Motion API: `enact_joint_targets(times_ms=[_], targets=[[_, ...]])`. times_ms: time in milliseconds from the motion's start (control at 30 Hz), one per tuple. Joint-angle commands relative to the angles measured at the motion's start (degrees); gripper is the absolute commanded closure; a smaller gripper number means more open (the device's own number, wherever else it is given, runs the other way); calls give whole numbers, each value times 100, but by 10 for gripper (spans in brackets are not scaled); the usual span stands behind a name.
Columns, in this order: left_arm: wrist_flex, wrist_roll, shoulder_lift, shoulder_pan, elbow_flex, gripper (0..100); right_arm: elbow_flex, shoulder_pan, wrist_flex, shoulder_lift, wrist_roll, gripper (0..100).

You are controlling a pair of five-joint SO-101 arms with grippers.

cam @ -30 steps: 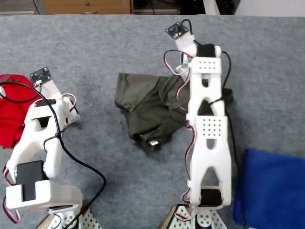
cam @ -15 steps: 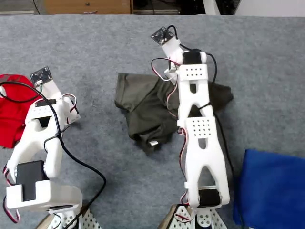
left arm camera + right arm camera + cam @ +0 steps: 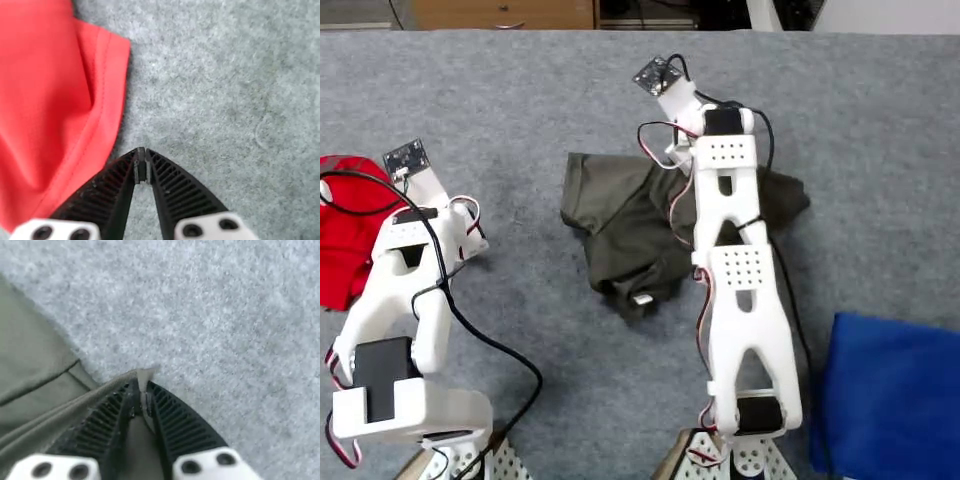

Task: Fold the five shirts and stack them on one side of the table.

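Observation:
An olive-green shirt lies crumpled in the middle of the grey table. The right arm stretches over it, and my right gripper is shut on a corner of the olive shirt, held just above the felt at the shirt's far edge. A red shirt lies at the table's left edge. My left gripper is shut with nothing in it, its tips over bare felt just beside the red shirt. A folded blue shirt rests at the near right.
Grey felt covers the table. A wooden cabinet runs along the far edge. Both arm bases stand at the near edge, with loose cables trailing from the left one.
The right arm swung left and slightly farther back; most of this happened in the first half second. The left arm kept still.

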Motion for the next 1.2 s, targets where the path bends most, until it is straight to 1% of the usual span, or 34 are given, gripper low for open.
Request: enact_joint_targets(times_ms=[0, 167, 333, 400, 567, 700, 800, 933, 1067, 1167], targets=[[-79, 26, -242, 18, -176, 981, -259, 119, 316, -708, -123, 994], [-70, 26, -242, 18, -176, 981, -251, 207, 914, -1385, -308, 993], [-62, 26, -242, 18, -176, 981, -259, 207, 1688, -1842, -334, 993], [-62, 26, -242, 18, -176, 981, -224, 268, 1741, -2035, -369, 994], [-62, 26, -242, 18, -185, 981, -215, 470, 1741, -2571, -809, 994], [-70, 26, -242, 18, -185, 981, -259, 497, 1723, -3099, -1240, 994], [-70, 26, -242, 18, -185, 981, -259, 523, 1495, -3644, -1618, 994], [-62, 26, -242, 9, -176, 981, -268, 716, 738, -4470, -2022, 994], [-44, 26, -242, 53, -167, 981, -224, 1253, -149, -4989, -2629, 994], [-44, 26, -242, 114, -141, 981, -119, 1666, -308, -4822, -2998, 994]])
